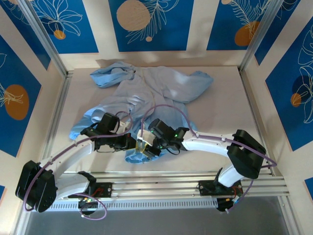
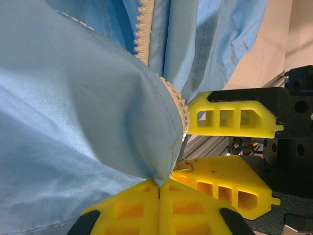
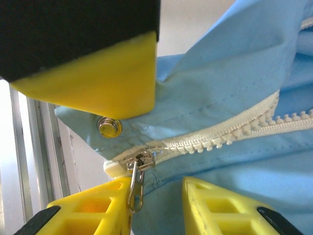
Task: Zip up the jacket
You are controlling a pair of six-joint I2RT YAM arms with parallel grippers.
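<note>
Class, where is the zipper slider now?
In the right wrist view, the zipper slider sits at a corner of the jacket, beside a metal snap.

We see a pale cream table [image 1: 234,112] boxed in by whitish walls [image 1: 102,29] bearing deep-blue panels [image 1: 117,41] with white leaf drawings and orange discs [image 1: 16,101], aluminium corner posts [image 1: 44,36], slotted rails [image 1: 161,183] along the near edge, and grey floor [image 1: 171,223] below.

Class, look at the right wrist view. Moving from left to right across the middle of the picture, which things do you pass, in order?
metal rails → snap button → zipper pull → white zipper teeth
</note>
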